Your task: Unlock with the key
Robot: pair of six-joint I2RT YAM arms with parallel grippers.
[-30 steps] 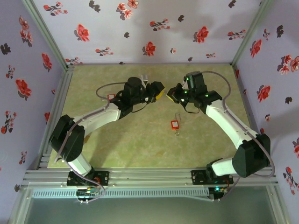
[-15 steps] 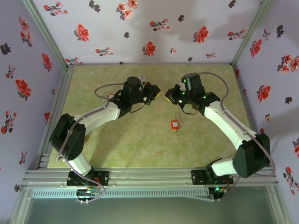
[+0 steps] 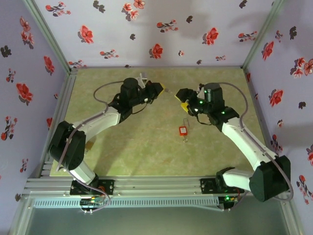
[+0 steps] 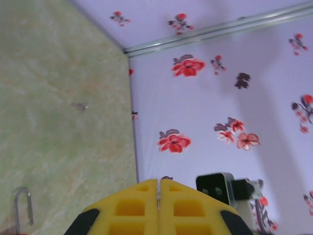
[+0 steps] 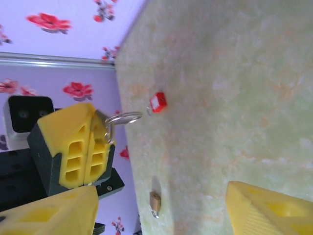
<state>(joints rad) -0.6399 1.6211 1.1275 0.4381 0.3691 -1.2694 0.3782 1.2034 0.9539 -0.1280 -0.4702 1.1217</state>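
- Table [image 3: 146, 156]: it is carrying the padlock [image 3: 183, 130], which is lying loose near the middle with nothing bracing it. A key pushed against the unheld padlock is likely to be sliding it across the surface instead of entering.
- Right gripper [image 3: 182, 98]: it is hovering just beyond the padlock with its fingers spread wide and gripping nothing. A careless descent risks knocking the padlock aside. A grip placed over the keyway would be blocking the key.
- Left gripper [image 4: 159, 183]: it is hovering beyond the padlock and to its left, with its fingers closed flat together on the key. The pinch is thin, so insertion force risks twisting or slipping the key.
- Padlock: it is lying flat with its shackle [image 4: 22, 205] pointing away from the arm bases. Where the keyway is facing cannot be told, so a misaligned approach is possible.
- Red item [image 5: 157, 102] and brass item [image 5: 155, 200]: both are lying well left of the padlock. Either risks being taken for the target.
- Ring [image 5: 123, 117]: it is sticking out of the left fingertips. The blade is hiding between them, so its orientation cannot be told and it may be pointing wrongly.
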